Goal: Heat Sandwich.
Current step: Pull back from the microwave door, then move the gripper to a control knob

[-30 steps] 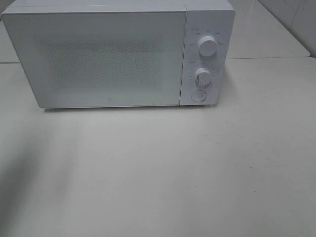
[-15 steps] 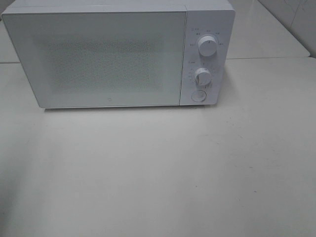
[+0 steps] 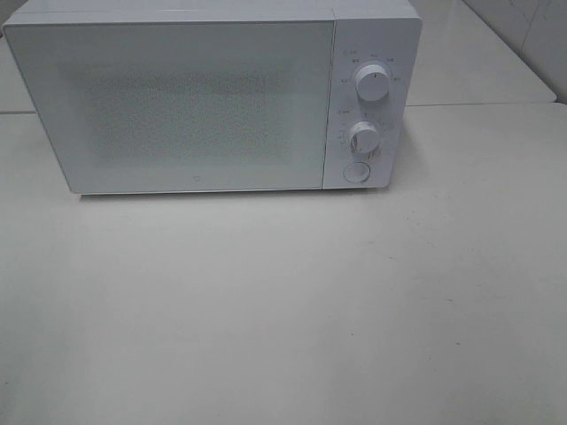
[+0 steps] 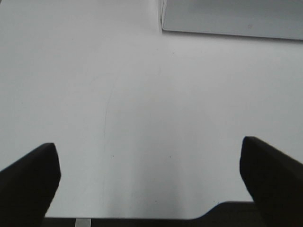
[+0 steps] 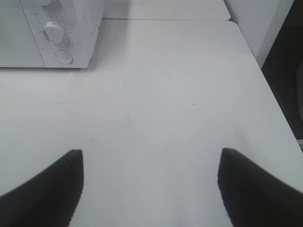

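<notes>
Spreading wide, the white desk (image 3: 283, 310) carries the white microwave (image 3: 177, 106), door shut. My left jaws and right jaws both stand apart, holding nothing. The sandwich shows in no view; its place and heading I cannot tell.

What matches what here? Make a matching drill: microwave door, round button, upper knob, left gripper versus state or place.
1 microwave door
2 round button
3 upper knob
4 left gripper

A open, empty
B lowest on the control panel
C shut
D above the lower knob

Pairs: 1-C, 2-B, 3-D, 4-A
</notes>
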Robot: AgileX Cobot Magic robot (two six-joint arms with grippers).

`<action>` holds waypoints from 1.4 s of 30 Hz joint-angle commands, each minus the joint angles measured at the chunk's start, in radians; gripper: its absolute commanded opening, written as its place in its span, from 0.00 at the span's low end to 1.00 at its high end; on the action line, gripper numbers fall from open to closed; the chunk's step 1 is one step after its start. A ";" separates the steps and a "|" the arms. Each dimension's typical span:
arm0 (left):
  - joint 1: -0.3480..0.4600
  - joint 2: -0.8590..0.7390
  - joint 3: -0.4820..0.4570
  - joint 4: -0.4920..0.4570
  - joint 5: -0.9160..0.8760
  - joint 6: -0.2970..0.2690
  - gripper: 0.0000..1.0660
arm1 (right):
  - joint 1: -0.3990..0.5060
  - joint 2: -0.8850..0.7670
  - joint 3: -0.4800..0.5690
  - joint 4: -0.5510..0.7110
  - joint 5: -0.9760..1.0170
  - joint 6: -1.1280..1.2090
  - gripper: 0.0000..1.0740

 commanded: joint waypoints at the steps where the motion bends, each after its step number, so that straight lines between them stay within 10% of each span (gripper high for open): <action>1: 0.004 -0.088 0.004 -0.001 -0.004 0.000 0.91 | -0.005 -0.024 0.002 0.003 -0.009 0.005 0.71; 42: 0.004 -0.274 0.049 0.001 0.015 0.000 0.91 | -0.005 -0.024 0.002 0.003 -0.009 0.005 0.71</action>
